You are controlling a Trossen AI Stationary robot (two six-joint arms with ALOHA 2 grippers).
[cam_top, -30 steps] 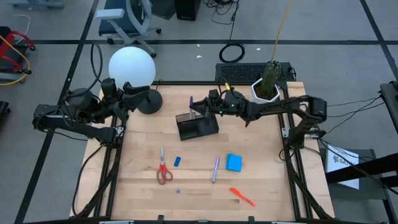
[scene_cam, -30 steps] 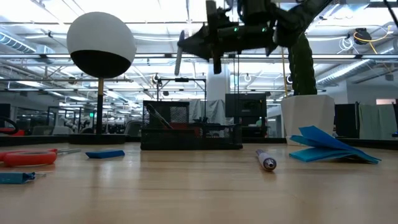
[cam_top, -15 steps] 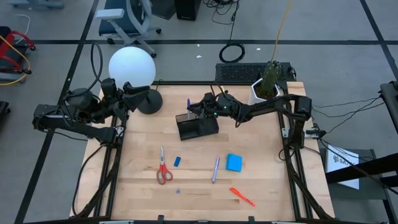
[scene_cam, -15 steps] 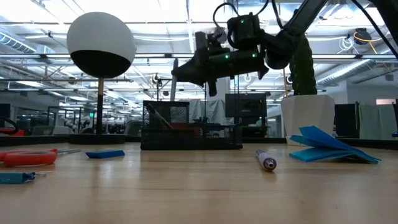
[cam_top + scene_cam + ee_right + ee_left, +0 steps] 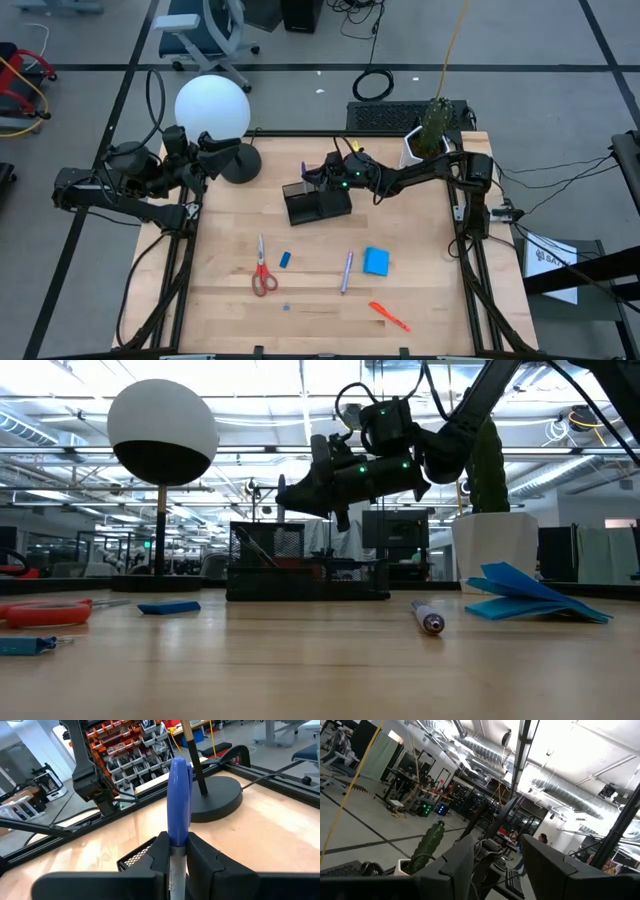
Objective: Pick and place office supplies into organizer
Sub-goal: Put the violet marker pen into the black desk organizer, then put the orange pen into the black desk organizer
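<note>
The step in hand is a drop-off: the right gripper (image 5: 318, 177) hangs just above the far left corner of the organizer (image 5: 318, 205), its fingers (image 5: 202, 854) pinching a purple marker (image 5: 178, 812) that stands nearly upright between them, cap end up. In the low view the gripper (image 5: 300, 495) sits over the mesh tray (image 5: 305, 565) without touching it, and the marker's lower end cannot be made out there, so whether it has entered a compartment cannot be told.

The next move, by this reading, calls for lowering the marker straight down into the compartment beneath it, keeping it clear of the mesh wall, then spreading the fingers and lifting away. Tilt is the risk: a marker released while leaning may catch the rim and tip out onto the counter (image 5: 430, 300).

The rest of the supplies lie on the counter on the near side of the organizer: the red-handled scissors (image 5: 262, 270) and a small blue eraser (image 5: 285, 259) toward its left, a grey-purple pen (image 5: 346, 271) and the blue notepad (image 5: 376, 261) more directly in front of it, and an orange marker (image 5: 389, 316) farthest from it.

The left gripper (image 5: 222, 152) waits well left of the organizer, off the counter's far left corner; its fingers (image 5: 455, 865) stand spread and hold nothing.
</note>
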